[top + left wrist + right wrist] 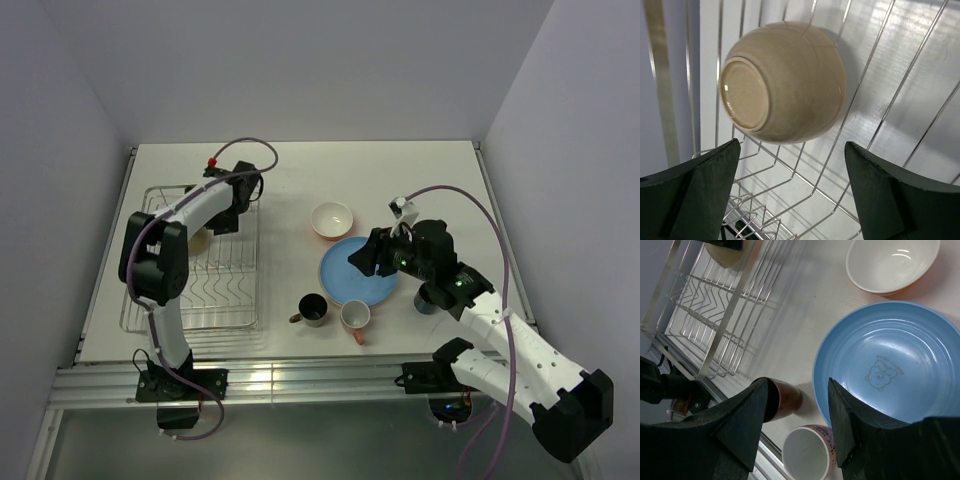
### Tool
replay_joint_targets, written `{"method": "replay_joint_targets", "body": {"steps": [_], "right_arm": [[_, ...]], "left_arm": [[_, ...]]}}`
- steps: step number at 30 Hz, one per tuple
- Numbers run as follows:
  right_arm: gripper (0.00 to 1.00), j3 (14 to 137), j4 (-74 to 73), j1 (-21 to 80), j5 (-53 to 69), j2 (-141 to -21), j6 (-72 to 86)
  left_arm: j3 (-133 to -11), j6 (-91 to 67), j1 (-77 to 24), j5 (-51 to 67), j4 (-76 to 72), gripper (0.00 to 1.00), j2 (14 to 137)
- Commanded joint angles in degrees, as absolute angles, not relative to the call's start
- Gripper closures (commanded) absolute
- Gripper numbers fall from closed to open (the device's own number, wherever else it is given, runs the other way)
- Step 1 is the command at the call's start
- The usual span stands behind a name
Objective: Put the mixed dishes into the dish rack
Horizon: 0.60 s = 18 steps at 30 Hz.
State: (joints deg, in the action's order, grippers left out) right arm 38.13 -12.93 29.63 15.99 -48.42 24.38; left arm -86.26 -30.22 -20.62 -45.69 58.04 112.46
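Here, nearest me, both arms rise from the near edge of the table [430, 170]. The right arm reaches forward and to its left, bent low. Its right gripper [362, 258] hangs over the blue plate [350, 285], jaws apart with nothing between them. Just nearer than the plate, the dark brown mug [312, 310] and the pinkish-orange mug [355, 316] stand close together. The dark blue mug [427, 298] shows partly beside the right arm's wrist. Beyond the plate, the cream bowl with orange outside [332, 219] sits upright, with bare tabletop behind it. The dish rack [190, 300] lies along the table's left edge. The left arm folds at the elbow above the rack and stretches towards its far right corner. There the left gripper [790, 200] is spread wide and empty. In front of it the cream bowl [785, 82] lies tipped on the wires, foot showing.
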Motion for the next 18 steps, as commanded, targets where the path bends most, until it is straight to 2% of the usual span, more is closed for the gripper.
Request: {"method": "replay_joint_targets", "body": {"steps": [1,6,10,18], "right_arm": [[0.41,38.06,-12.22,29.44,16.26,-47.11,24.17],[0.41,38.58,-13.36,29.44,16.26,-46.32,24.43],[0.41,39.11,-14.85,29.44,15.56,-44.91,24.26],[0.41,39.64,-15.12,29.44,15.56,-45.79,24.35]], "left_arm": [[-86.4,-31.73,-20.74,-45.61,57.75,0.08,106.53],[-86.84,-32.43,-19.6,-47.9,58.98,0.1,107.84],[-85.08,-31.82,-17.84,-46.93,56.87,0.15,107.84],[-82.8,-28.58,-10.74,-48.34,53.18,0.15,105.48]]}}
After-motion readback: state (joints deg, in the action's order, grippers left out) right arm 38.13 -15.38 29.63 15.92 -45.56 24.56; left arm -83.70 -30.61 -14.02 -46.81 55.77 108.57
